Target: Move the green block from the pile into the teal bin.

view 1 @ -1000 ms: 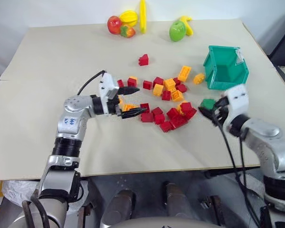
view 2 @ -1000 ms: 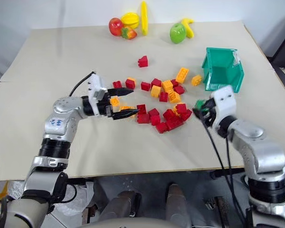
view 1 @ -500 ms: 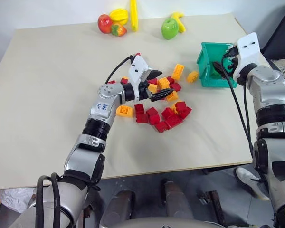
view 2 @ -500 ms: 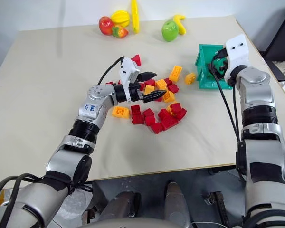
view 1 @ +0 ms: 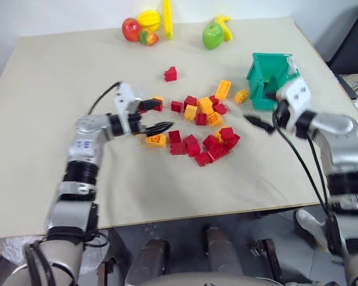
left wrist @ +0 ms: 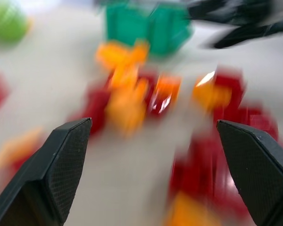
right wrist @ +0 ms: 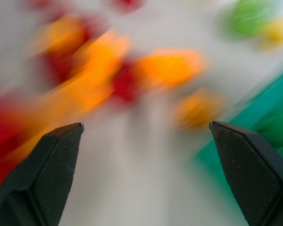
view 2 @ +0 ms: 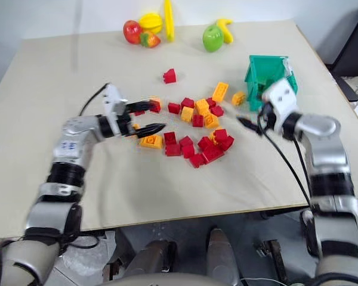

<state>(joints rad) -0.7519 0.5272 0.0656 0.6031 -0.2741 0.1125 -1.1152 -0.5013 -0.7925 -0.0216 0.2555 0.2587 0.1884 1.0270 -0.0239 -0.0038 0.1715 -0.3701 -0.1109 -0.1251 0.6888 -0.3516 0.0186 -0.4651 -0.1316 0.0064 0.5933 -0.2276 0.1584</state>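
Left eye view: no writing is legible on the teal plastic bin [view 1: 268,74]; both the left gripper [view 1: 156,116] and right gripper [view 1: 258,117] gape wide, empty, beside the red-and-orange brick pile [view 1: 204,128].

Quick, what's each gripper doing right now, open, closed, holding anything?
Left gripper: open, holding nothing, beside the pile.
Right gripper: open, holding nothing, near the teal bin.

1 teal bin [view 1: 268,70], 2 end effectors, 1 pile [view 1: 198,132].
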